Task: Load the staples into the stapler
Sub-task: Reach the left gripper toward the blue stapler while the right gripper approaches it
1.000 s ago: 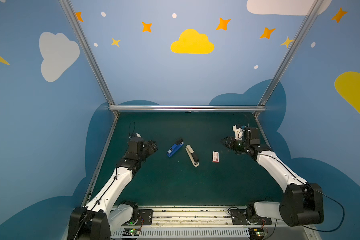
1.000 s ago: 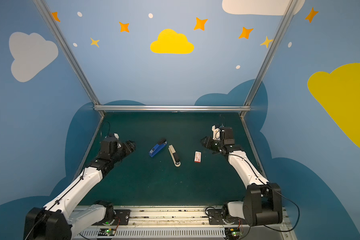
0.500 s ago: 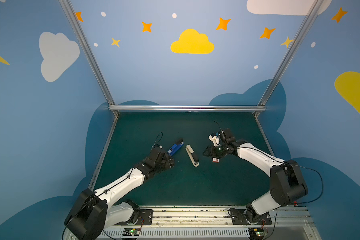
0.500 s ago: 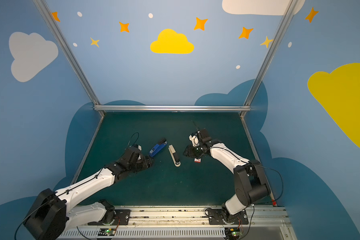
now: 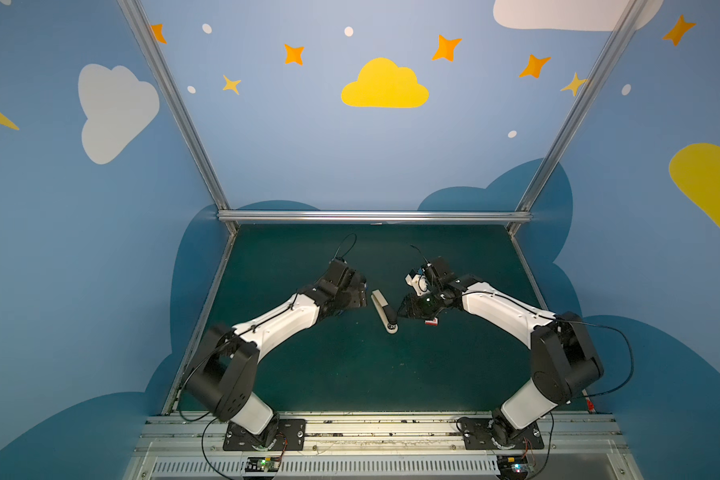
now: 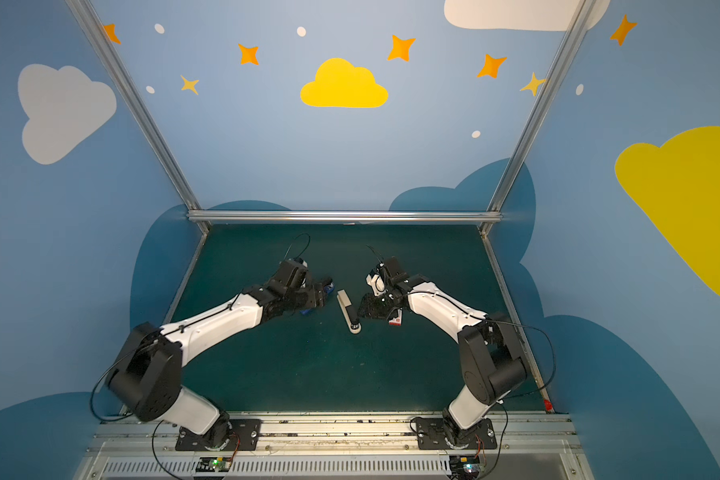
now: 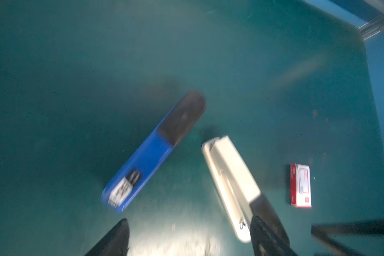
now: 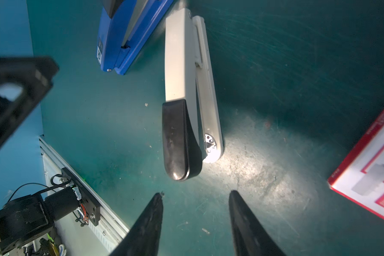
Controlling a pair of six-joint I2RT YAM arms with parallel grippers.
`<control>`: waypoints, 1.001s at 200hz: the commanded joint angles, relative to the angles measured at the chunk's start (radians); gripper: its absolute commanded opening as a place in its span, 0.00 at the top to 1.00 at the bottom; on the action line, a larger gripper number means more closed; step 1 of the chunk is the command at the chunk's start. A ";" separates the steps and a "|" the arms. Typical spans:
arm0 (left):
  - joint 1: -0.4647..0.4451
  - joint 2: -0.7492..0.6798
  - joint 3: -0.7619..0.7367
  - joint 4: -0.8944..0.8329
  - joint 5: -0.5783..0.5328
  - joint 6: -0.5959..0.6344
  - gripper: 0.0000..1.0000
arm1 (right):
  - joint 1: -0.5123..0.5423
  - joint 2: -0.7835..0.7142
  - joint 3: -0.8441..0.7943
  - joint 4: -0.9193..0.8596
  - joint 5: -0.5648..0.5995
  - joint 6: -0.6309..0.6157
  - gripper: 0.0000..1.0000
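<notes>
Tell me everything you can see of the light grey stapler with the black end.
The light grey stapler looks like plastic: a grey upper arm ending in a glossy black cap, over a paler base with a metal plate near that end. It lies closed or nearly closed on the green mat, between the blue stapler and the red-and-white staple box, apart from both. The fingers of the right gripper stand just short of the cap.

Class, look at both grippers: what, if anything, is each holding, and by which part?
Nothing is held. The left gripper stands open near the blue stapler; the right gripper stands open near the grey stapler.
</notes>
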 commanded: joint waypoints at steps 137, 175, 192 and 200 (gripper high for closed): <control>0.070 0.503 0.516 -0.300 0.130 0.354 0.49 | -0.094 0.168 0.131 0.069 -0.113 0.013 0.57; 0.054 0.540 0.570 -0.338 0.093 0.386 0.52 | -0.099 0.226 0.179 0.075 -0.134 0.019 0.58; 0.050 0.539 0.570 -0.339 0.069 0.397 0.57 | -0.104 0.248 0.195 0.079 -0.147 0.021 0.59; 0.049 0.534 0.567 -0.340 0.062 0.400 0.60 | -0.106 0.265 0.212 0.079 -0.155 0.022 0.59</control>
